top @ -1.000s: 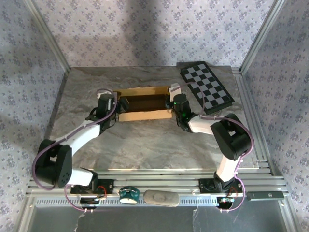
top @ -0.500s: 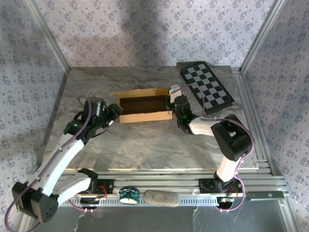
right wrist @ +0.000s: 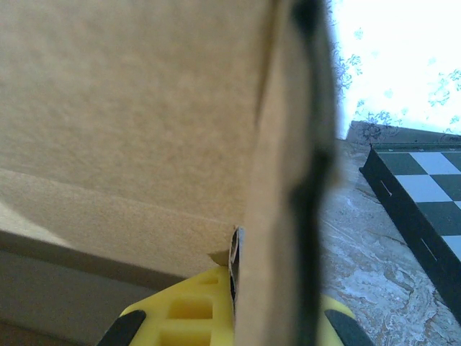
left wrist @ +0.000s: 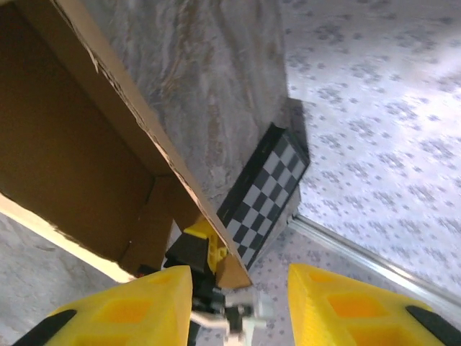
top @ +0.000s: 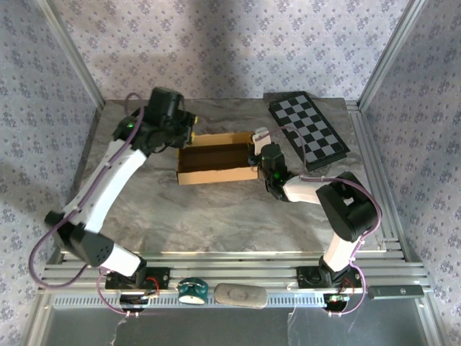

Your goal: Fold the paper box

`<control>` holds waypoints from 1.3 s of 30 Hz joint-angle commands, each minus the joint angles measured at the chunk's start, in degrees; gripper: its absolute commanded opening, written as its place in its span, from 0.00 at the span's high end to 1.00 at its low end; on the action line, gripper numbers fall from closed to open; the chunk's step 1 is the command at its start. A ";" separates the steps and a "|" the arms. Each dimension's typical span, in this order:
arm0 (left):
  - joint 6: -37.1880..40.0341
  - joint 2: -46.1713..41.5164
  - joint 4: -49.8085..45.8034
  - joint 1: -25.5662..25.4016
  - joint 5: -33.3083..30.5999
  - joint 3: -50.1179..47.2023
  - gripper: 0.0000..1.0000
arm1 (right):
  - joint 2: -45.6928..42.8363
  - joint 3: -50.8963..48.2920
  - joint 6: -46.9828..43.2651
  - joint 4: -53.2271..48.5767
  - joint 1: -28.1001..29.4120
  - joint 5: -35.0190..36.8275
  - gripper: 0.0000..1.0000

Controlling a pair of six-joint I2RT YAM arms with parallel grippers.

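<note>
The left arm has swung away from the left end of the shallow brown corrugated cardboard box [top: 216,162] and now reaches over its far left corner. The box sits mid-counter, open-topped. Its left end wall seems to stand unaided, though the overhead view is too coarse to be sure, so that fold is probably done. The left pincer [left wrist: 238,277] is released and empty. The right pincer [right wrist: 234,288] is clenched on the right end wall.

Pale floral-patterned walls [top: 238,43] enclose the grey marbled counter [top: 216,216]. A black-and-grey checkerboard panel [top: 308,130] lies at its far right corner.

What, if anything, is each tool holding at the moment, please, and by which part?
The right tool pinches the paper box by its right end wall; the left tool is open and holds nothing.
</note>
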 commanded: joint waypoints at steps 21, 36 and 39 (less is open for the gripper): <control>-16.56 3.96 -1.47 -1.09 -2.03 -2.52 0.55 | -0.61 -1.20 -1.44 -4.78 0.13 -0.16 1.00; -15.06 5.13 6.57 -0.81 -5.77 -10.25 0.82 | -1.12 -1.33 -1.40 -5.29 0.12 -0.23 1.00; -14.89 3.00 6.23 -1.33 -6.48 -12.54 0.90 | -1.63 -1.11 -0.91 -6.12 0.17 -0.08 1.00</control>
